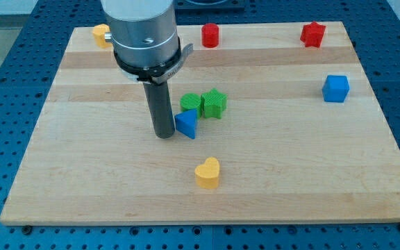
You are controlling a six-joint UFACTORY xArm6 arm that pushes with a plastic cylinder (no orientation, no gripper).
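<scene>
Here my tip (164, 135) stands near the middle of the wooden bench (82, 173), and the blue triangular block (186, 125) is at its 3 o'clock, touching it or just beside it; I cannot tell which. The green cylinder (191, 104) and the green star-shaped block (214, 103) sit together at about 1 o'clock of the tip, just behind the blue one.

In my judgement the risk is this: the triangle has slanted faces, so a push that is not centred could turn it aside, or drive it into the green pair and move them too.

The tool is only a straight rod. It has nothing to open and it holds nothing.

Well apart lie a yellow heart block (207, 173) at 5 o'clock, another yellow block (101, 33) at 11 o'clock, a red cylinder (210, 35), a red star-like block (312, 34) and a blue cube (336, 88).
</scene>
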